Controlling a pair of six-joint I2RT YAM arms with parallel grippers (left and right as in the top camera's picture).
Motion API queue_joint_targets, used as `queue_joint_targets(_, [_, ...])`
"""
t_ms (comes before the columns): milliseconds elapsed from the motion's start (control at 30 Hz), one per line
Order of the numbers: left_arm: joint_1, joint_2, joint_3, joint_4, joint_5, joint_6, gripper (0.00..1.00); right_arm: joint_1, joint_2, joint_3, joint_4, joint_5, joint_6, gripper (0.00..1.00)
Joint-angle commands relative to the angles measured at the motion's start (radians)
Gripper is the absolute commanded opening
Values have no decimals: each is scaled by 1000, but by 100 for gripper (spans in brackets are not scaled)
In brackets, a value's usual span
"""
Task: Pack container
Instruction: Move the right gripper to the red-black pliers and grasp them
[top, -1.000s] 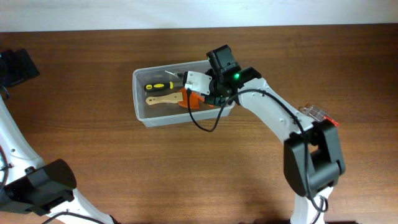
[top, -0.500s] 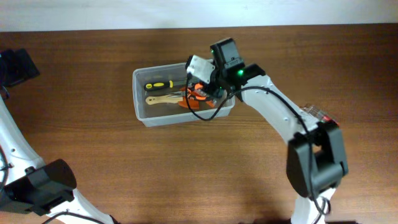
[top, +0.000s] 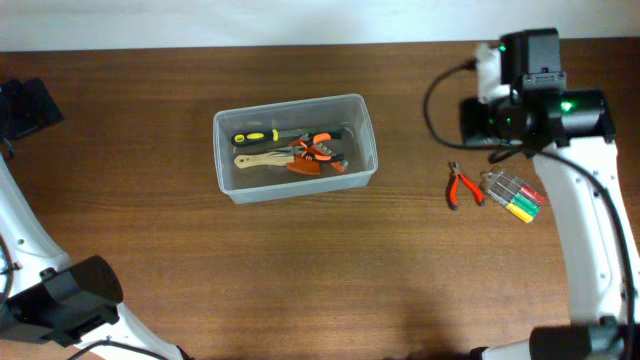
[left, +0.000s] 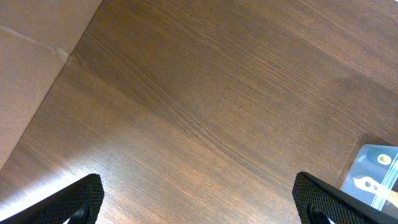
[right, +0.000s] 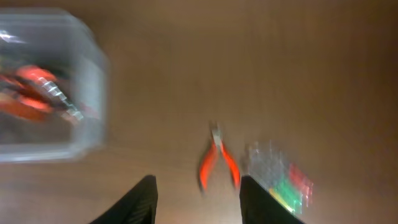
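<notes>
The clear plastic container (top: 366, 135) sits mid-table holding a yellow-and-black screwdriver (top: 258, 136), a wooden-handled tool (top: 262, 158) and orange-handled pliers (top: 318, 150). It shows blurred at the left of the right wrist view (right: 87, 93). Small red pliers (top: 460, 186) and a clear pack of coloured screwdrivers (top: 513, 195) lie on the table at the right; both show blurred in the right wrist view, pliers (right: 217, 163), pack (right: 280, 177). My right gripper (right: 196, 199) is open and empty, held above the table near the small pliers. My left gripper (left: 196, 199) is open and empty over bare wood at far left.
The wooden table (top: 300, 270) reaches a pale wall at the back. The left arm's base (top: 60, 300) stands at the lower left. A corner of the clear container shows at the right edge of the left wrist view (left: 376, 171).
My right gripper has left the container and swung right, to above the small red pliers. The orange-handled pliers now lie in the container. The left arm has not moved.
</notes>
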Motion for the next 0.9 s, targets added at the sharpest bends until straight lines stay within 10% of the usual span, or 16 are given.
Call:
queue_joint_targets(0, [2,-10,2,2,8,-14,99,-64,85,-97,-34,-27,184,43])
queue_joint_targets(867, [2,-10,2,2,8,-14,99,-90,414,-327,173,-106,209,36])
